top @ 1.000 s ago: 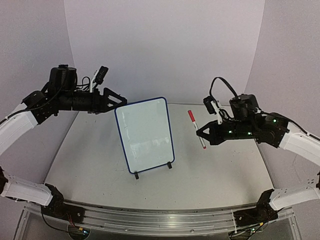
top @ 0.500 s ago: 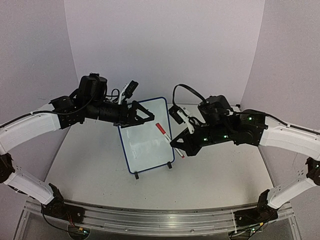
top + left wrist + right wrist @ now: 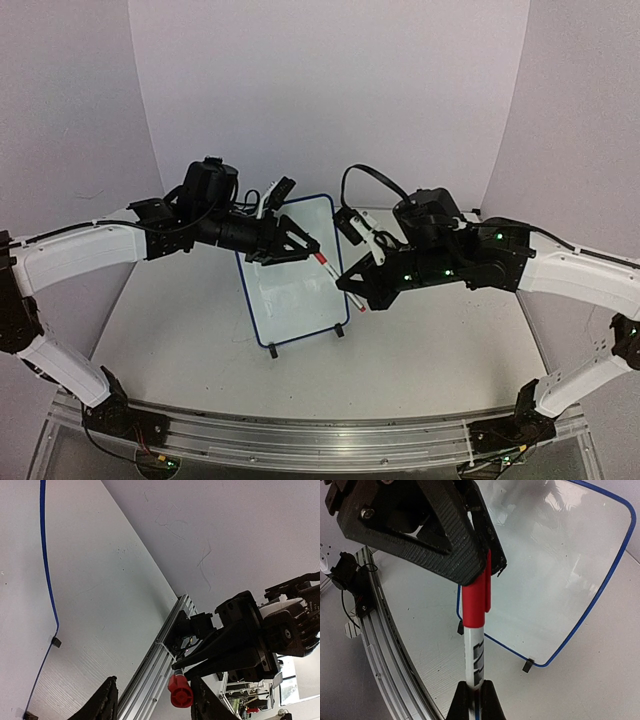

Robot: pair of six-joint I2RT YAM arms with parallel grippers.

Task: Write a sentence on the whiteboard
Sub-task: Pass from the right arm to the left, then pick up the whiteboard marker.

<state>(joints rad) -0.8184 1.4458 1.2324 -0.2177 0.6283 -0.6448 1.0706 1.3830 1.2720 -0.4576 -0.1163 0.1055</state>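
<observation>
The whiteboard (image 3: 291,292) stands upright on two black feet in mid-table; its face is blank and no sentence shows on it. It also shows in the left wrist view (image 3: 22,580) and the right wrist view (image 3: 550,580). My right gripper (image 3: 355,291) (image 3: 473,694) is shut on the white barrel of a marker (image 3: 327,266) (image 3: 474,652) with a red cap (image 3: 476,600), held in front of the board. My left gripper (image 3: 301,244) (image 3: 152,703) is open, its jaws on either side of the red cap (image 3: 180,692), which sits close to the right finger.
The aluminium rail (image 3: 300,435) runs along the table's near edge. Grey walls close in the back and both sides. Both arms meet in front of the board's right half.
My left gripper has moved right and reached the marker's capped end. My right gripper has shifted slightly left with the marker, which it already held in the air a second ago.
</observation>
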